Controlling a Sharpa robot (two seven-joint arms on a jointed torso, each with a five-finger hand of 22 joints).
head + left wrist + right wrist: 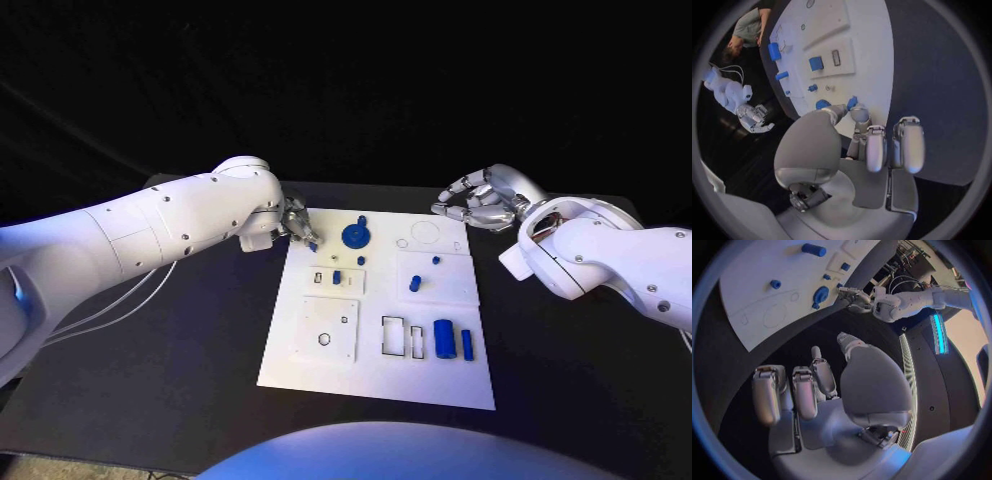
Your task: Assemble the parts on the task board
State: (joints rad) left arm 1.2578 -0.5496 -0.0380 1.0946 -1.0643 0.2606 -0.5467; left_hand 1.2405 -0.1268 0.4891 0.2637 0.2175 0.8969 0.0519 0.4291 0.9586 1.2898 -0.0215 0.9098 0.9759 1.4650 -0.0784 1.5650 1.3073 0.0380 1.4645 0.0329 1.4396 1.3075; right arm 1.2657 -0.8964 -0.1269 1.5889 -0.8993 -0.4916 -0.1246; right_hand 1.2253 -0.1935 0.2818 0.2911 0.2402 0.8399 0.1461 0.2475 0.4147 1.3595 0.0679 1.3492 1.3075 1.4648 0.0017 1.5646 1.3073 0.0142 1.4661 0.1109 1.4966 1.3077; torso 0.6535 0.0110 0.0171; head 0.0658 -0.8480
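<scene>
Over black table, left robot hand pinches blue part.

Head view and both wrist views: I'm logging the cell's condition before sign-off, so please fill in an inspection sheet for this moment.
Surface: black table, bare around the board.
Job's things: white task board in the table's middle; blue parts on it, among them a round disc near the far edge and a cylinder near the front.
Clutter: nothing seen.
Hands: left hand pinches a small blue part at the board's far left corner; right hand hovers off the far right corner, fingers curled, holding nothing.
Cables: white cables hang beside the left arm.
Surroundings: dark backdrop.
</scene>
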